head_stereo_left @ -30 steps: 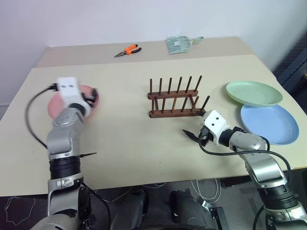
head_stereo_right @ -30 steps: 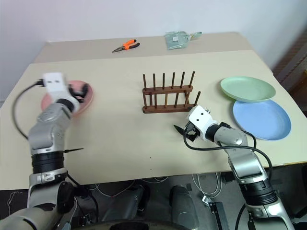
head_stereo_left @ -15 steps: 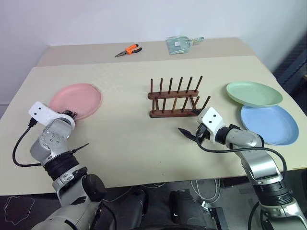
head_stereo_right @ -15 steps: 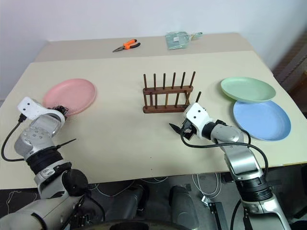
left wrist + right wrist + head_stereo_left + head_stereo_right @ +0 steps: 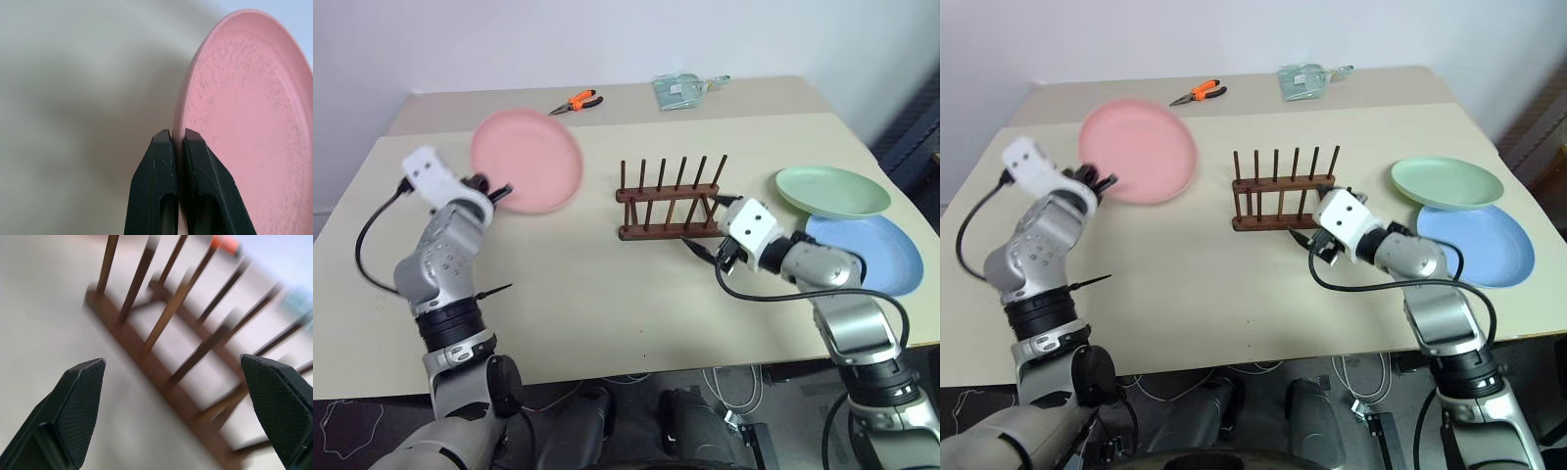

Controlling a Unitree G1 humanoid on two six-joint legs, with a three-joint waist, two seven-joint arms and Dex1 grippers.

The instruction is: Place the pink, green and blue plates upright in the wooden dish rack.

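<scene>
Pink plate point(image 5: 529, 162) looks light and stiff; left gripper point(image 5: 177, 138) pinches its thin rim, which could slip. Right gripper point(image 5: 171, 396) gapes empty by the rack point(image 5: 669, 201).

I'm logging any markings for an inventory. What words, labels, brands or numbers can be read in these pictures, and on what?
None can be read.
The pink plate, green plate, blue plate and wooden dish rack bear no visible print.
The clear packet at the table's far edge may carry a label: too small to read.
</scene>
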